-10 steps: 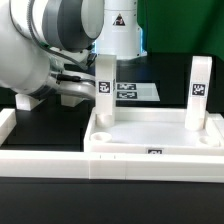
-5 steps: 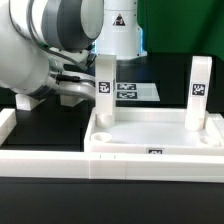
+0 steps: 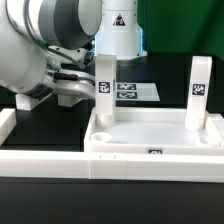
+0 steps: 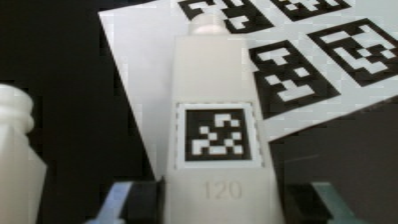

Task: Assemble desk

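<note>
The white desk top (image 3: 155, 135) lies tray-like at the front of the exterior view. Two white tagged legs stand upright in it, one at its left corner (image 3: 105, 88) and one at its right (image 3: 199, 90). My arm (image 3: 40, 55) reaches in from the exterior view's left, and its fingertips are hidden there. In the wrist view my gripper (image 4: 217, 203) is shut on another tagged leg (image 4: 217, 110); both dark pads (image 4: 139, 203) press its sides. This leg points away over the marker board (image 4: 329, 55). A further rounded white leg end (image 4: 11, 150) shows at the edge.
A long white border rail (image 3: 45, 160) runs along the front and turns up at the exterior view's left (image 3: 7, 122). The marker board (image 3: 137, 92) lies behind the desk top. The robot's white base (image 3: 120, 30) stands at the back.
In the exterior view the arm has shifted only very slightly. The desk top and its two upright legs stand as before.
</note>
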